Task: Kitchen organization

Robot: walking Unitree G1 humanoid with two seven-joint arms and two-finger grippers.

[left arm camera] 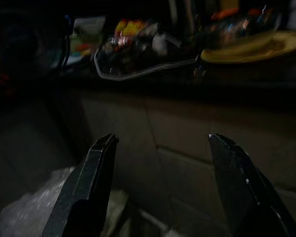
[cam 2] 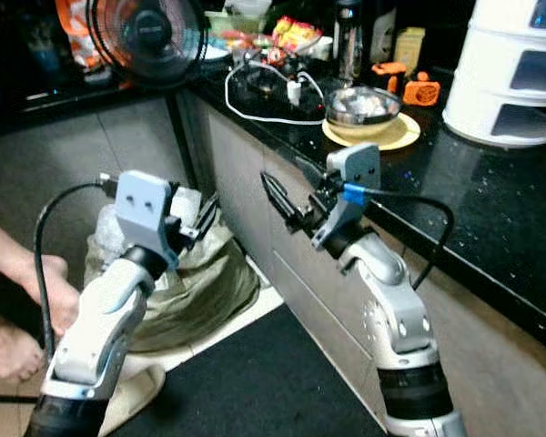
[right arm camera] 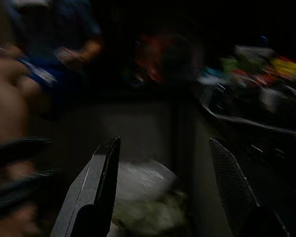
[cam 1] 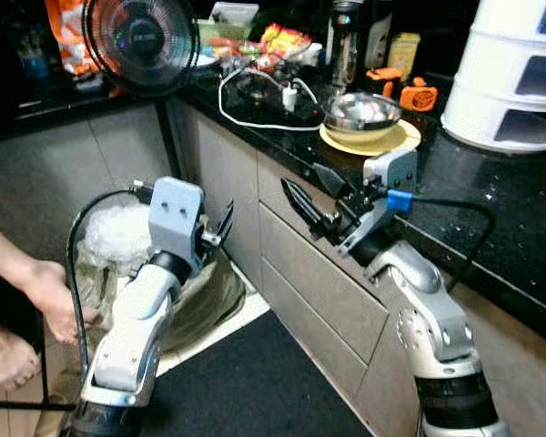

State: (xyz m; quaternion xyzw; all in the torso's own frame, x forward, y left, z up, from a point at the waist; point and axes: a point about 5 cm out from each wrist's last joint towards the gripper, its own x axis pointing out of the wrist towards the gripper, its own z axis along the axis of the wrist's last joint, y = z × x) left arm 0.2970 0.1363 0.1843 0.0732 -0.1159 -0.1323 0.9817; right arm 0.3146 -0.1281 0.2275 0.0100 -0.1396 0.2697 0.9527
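Left eye view has the robot standing at a dark kitchen counter (cam 1: 491, 196) with both arms raised in front of the grey drawer fronts (cam 1: 318, 273). The right gripper (cam 1: 317, 196) sits higher than the counter top, by its edge, fingers spread wide and holding nothing. The left gripper (cam 1: 220, 226) hangs lower, over a green sack (cam 1: 200, 300) on the floor with a clear plastic bag (cam 1: 118, 232) on it; its fingers are also parted and empty. On the counter, a steel bowl (cam 1: 362, 111) rests on a yellow plate (cam 1: 373, 138), beside a white cable (cam 1: 255, 114) and white stacked shelves (cam 1: 514, 73). A person's bare feet (cam 1: 36, 309) stand at the left.
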